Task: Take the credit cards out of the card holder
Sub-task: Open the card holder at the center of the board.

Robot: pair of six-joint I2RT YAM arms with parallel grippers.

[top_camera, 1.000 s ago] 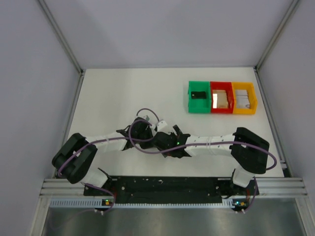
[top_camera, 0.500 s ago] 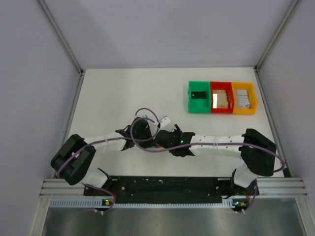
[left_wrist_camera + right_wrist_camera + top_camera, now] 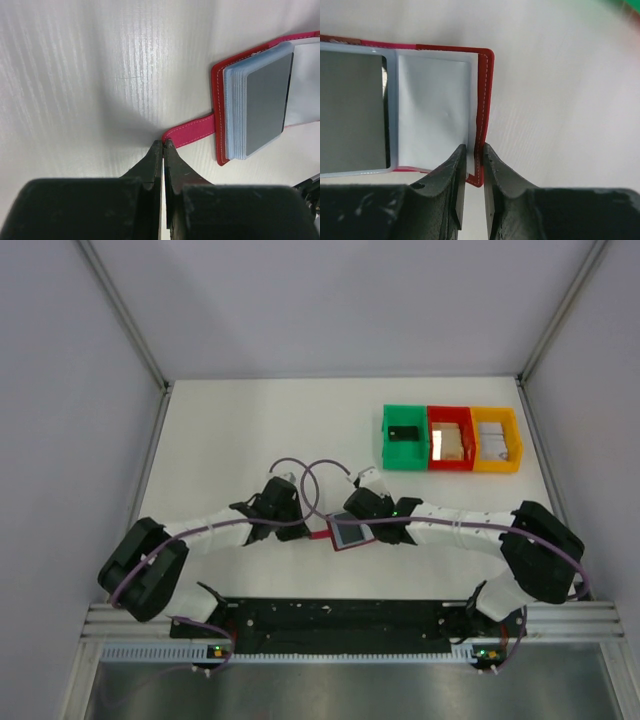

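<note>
While the left claw [image 3: 163,144] pinches the side tab [image 3: 192,131] of the card holder [image 3: 218,95] and the right claw [image 3: 474,150] nips its opposite edge, it lies open on the bench [image 3: 75,65] between them, with the cards [image 3: 265,97] in the half nearer the left claw.

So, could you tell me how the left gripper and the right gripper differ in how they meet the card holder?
The left gripper is shut at the tip of the pink side tab, grip unclear; the right gripper is nearly shut on the card holder at its red corner. The left faces the stacked sleeves, the right the open clear sleeve. Both sit low beside the holder.
</note>
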